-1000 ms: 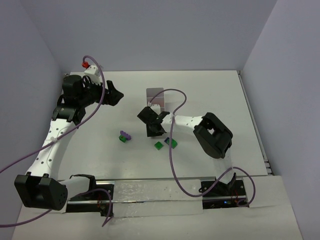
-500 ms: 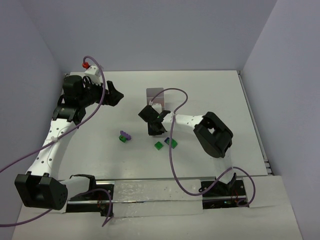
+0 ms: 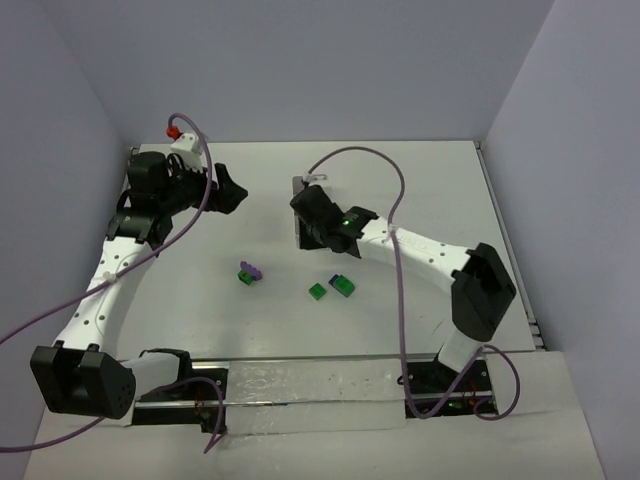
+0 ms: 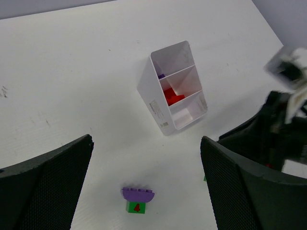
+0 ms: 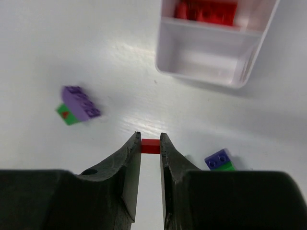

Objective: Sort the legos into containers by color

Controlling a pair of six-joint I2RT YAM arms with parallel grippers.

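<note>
White table (image 3: 430, 180): R end effector (image 5: 150, 142) clamped on red lego (image 5: 150, 147); lift clear, release over red cell of tray (image 5: 206, 60). L end effector (image 4: 146, 165) wide open, empty.

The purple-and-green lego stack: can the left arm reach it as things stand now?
Probably yes. The left gripper is open, and the purple-and-green lego stack lies on the table well below its fingers, with nothing between them.

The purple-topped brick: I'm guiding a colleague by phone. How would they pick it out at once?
On the table, look left of the white three-compartment tray, toward the arm bases. The purple-topped brick sits alone, purple stacked on green. Its neighbours to the right are a plain green brick and a blue-topped one.
</note>
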